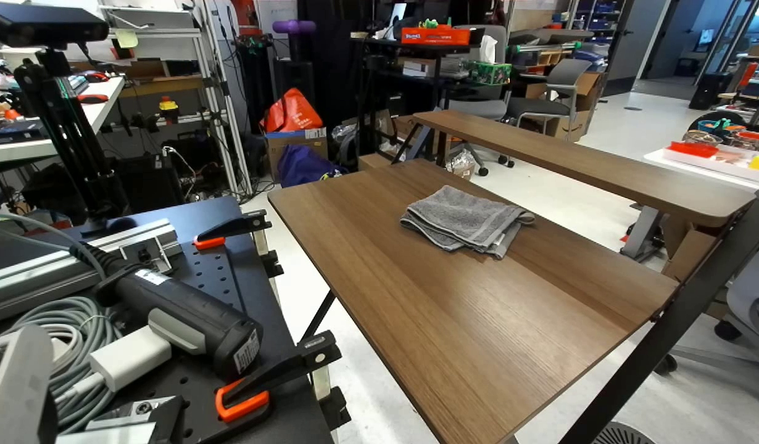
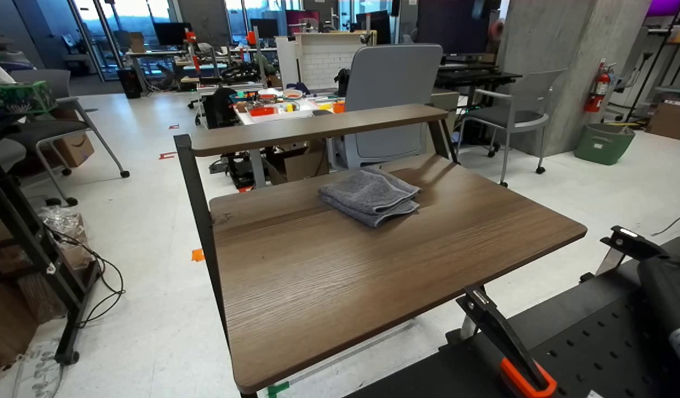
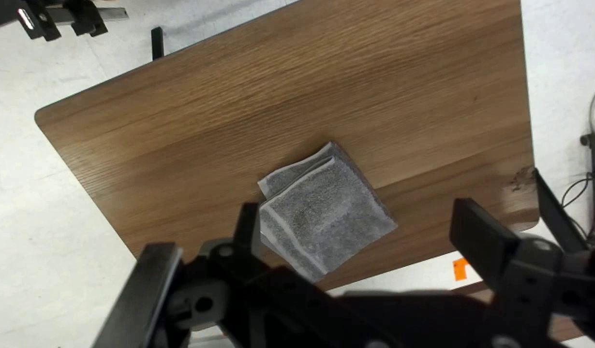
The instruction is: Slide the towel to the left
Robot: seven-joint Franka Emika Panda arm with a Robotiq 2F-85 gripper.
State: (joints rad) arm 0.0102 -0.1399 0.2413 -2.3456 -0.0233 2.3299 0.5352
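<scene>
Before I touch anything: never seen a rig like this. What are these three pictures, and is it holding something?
It's a single robot arm with a two-fingered gripper, steered remotely by a person. Two pictures come from cameras outside the robot, looking at the wooden tabletop from different places; the gripper shows in neither. The third comes from a camera on the arm's wrist, looking down past the dark fingers. On the tabletop lies a folded grey towel, which the task says to slide left. The fingers stand wide apart, and both exterior views show the towel resting on the wood, so nothing appears to be held.
</scene>
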